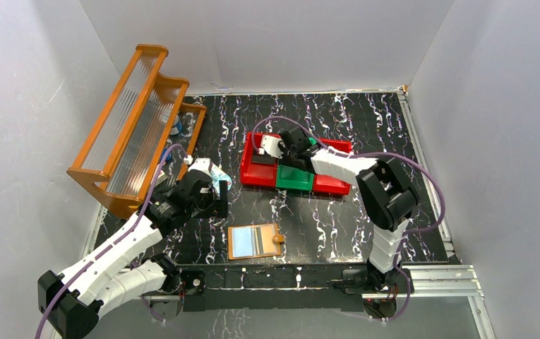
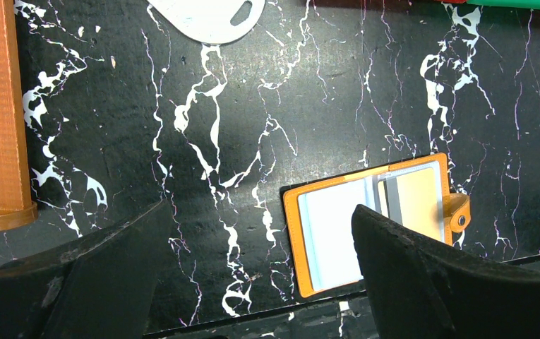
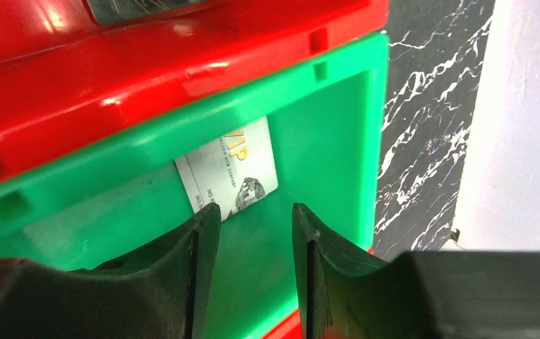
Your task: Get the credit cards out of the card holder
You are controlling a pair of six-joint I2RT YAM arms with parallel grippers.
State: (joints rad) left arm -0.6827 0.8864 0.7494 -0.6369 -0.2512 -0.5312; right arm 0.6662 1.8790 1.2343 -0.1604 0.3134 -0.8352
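Nearby, green bin (image 3: 327,134) walls surround one card (image 3: 233,171).

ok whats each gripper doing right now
left gripper: open, holding nothing
right gripper: open, holding nothing; a credit card lies in the green bin beyond its tips

The orange card holder (image 1: 254,241) lies open and flat on the black marbled surface (image 1: 337,219) near its front edge, tab to the right. A blue-grey credit card (image 2: 392,194) sits tucked in one clear pocket. A white credit card (image 3: 231,176) with VIP print rests inside the green bin (image 3: 337,141).
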